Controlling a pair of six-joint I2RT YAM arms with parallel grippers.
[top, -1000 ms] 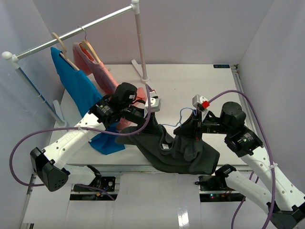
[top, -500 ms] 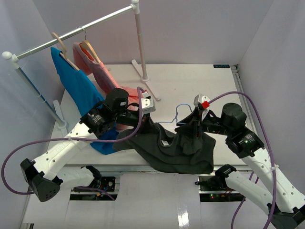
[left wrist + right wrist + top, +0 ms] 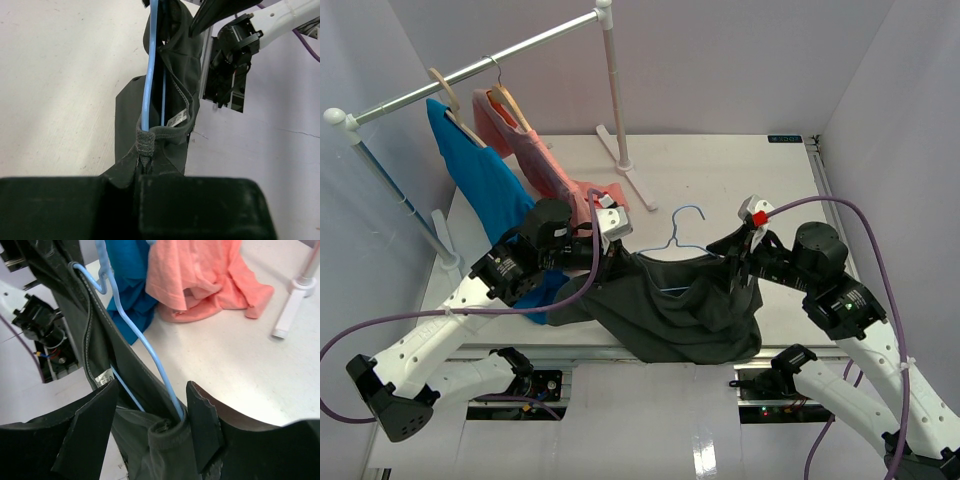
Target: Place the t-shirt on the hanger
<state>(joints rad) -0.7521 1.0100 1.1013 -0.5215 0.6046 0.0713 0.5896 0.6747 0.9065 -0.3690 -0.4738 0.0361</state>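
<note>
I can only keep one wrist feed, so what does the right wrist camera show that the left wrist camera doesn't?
Only the right wrist: the salmon-pink garment, the bright blue garment, a white rack foot, and the right gripper open around the cloth. Only the left wrist: the left gripper shut on the t-shirt, and the right arm's mount past the table edge. Both: the hanger inside the t-shirt, and its white label.

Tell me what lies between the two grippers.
The t-shirt on the blue hanger spans from left gripper to right gripper, seen in the top view.
</note>
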